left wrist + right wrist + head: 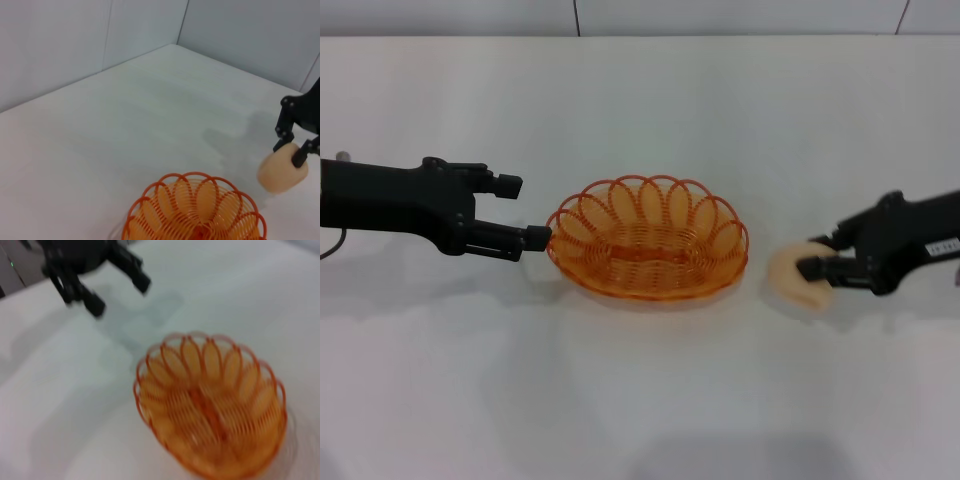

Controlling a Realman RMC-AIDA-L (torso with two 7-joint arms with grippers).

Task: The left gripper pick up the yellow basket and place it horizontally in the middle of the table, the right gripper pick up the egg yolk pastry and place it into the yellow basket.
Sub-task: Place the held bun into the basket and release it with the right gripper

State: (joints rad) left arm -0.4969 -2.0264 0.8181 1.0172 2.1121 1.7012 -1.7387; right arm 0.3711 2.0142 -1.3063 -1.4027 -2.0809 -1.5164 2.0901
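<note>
Fingers of the black left hand point(520, 212) are spread open at centre left, one tip at the rim of the oval orange-yellow wire basket point(648, 238), which sits mid-frame on the plain white counter point(640, 400). At right, the black right hand point(817, 256) grips the small cream-beige egg yolk pastry point(797, 277), beside the basket.

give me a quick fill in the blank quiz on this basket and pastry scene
1. The yellow basket sits on the table and holds ____.
2. The right gripper is closed on the ____.
3. The left gripper, fingers open, is at the basket's ____ end.
4. The egg yolk pastry lies to the basket's ____.

Missing words: nothing; egg yolk pastry; left; right
</note>
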